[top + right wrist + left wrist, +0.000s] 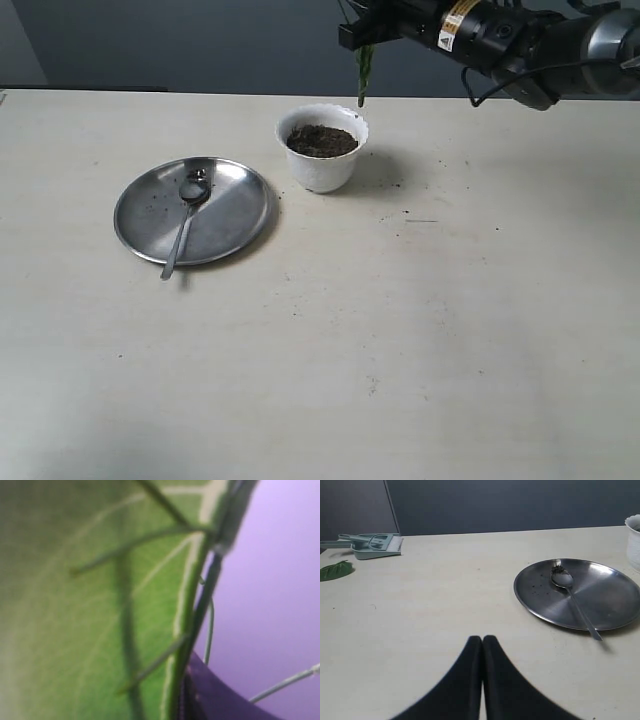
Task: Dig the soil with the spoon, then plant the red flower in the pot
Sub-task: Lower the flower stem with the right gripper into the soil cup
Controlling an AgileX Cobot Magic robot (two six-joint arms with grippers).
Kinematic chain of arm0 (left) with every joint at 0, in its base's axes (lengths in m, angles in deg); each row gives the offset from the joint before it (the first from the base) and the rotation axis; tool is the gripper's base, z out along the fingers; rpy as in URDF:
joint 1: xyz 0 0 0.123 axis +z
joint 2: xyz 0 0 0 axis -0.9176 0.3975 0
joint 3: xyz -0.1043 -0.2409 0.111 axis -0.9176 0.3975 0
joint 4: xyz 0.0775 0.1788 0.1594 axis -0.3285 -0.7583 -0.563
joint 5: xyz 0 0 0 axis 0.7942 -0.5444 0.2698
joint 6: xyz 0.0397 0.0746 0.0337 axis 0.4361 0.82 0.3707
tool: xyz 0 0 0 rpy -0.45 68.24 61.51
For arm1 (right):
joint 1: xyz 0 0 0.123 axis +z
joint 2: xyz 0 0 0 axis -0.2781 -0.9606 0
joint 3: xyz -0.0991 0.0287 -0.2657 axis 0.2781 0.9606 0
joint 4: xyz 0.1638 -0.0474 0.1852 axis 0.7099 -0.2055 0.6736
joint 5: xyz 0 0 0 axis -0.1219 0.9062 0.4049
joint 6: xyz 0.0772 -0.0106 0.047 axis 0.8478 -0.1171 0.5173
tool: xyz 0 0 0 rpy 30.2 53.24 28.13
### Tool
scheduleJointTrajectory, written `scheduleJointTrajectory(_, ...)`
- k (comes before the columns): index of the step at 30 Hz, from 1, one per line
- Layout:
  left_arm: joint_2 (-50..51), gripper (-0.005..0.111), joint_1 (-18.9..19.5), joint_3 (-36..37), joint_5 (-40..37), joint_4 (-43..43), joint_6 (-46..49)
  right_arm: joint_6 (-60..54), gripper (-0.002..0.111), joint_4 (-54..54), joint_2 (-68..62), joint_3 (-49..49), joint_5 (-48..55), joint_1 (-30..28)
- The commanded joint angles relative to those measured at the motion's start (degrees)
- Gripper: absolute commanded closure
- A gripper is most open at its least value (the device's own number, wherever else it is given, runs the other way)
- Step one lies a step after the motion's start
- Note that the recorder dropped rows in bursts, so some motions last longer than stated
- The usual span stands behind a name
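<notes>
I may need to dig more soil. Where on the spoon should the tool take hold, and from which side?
Grip the spoon's handle end, where it overhangs the steel plate's near rim with a gap beneath. Come from above, fingers across the thin handle; the bowl lies on the plate.

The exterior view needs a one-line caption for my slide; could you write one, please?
Right arm holds the flower stem above the soil-filled pot; spoon rests on the steel plate.
</notes>
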Motion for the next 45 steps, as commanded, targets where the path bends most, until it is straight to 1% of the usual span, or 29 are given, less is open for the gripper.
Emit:
scheduleJointTrajectory(1,-0.37,0.106,0.09,0.30,0.45,-0.17,-0.04,-0.66,0.109,0.21,-2.02,-2.63,-1.30,1.11)
scheduleJointTrajectory(8,-0.37,0.106,0.09,0.30,0.45,-0.30,-0.04,0.59,0.109,0.09,-5.30,-4.39,-1.83,2.70)
scheduleJointTrajectory(18,-0.37,0.106,0.09,0.30,0.45,-0.30,-0.04,0.81,0.109,1.62,-9.18,-4.39,-5.91,2.70)
scheduleJointTrajectory(30,-0.37,0.106,0.09,0.30,0.45,-0.30,-0.04,0.81,0.109,1.24,-9.19,-8.01,-3.86,2.70)
scheduleJointTrajectory(36,-0.37,0.106,0.09,0.30,0.45,-0.41,-0.04,0.81,0.109,0.77,-9.29,-8.14,-2.62,2.70)
scheduleJointTrajectory(45,-0.37,0.106,0.09,0.30,0.45,-0.41,-0.04,1.39,0.109,0.77,-12.49,-8.14,-5.32,2.70)
